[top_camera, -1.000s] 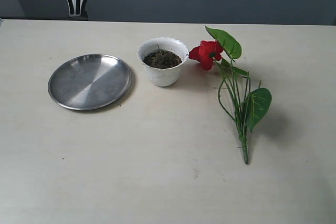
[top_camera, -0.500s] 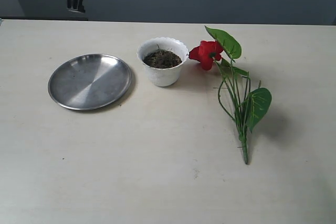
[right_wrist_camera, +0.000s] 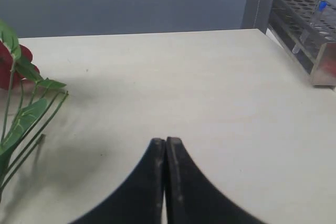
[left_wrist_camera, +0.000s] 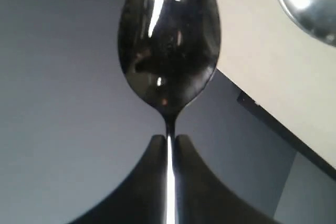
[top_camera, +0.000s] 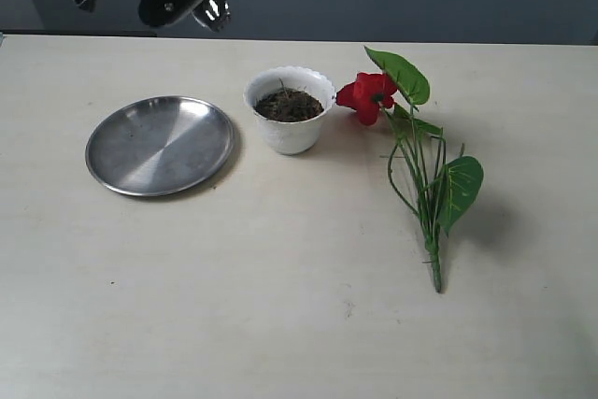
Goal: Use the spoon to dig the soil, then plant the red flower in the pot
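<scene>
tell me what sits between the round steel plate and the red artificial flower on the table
The small white scalloped pot of dark brown soil, nearer the red flower than the round steel plate, as the exterior view shows.

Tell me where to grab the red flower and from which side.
Grip the red flower low on its stem bundle, where the thin stems join into one stalk. Come from above with jaws across the stalk: it lies flat on the table, and higher up the stems fan apart among broad leaves. The right gripper is shut, so it would open first.
</scene>
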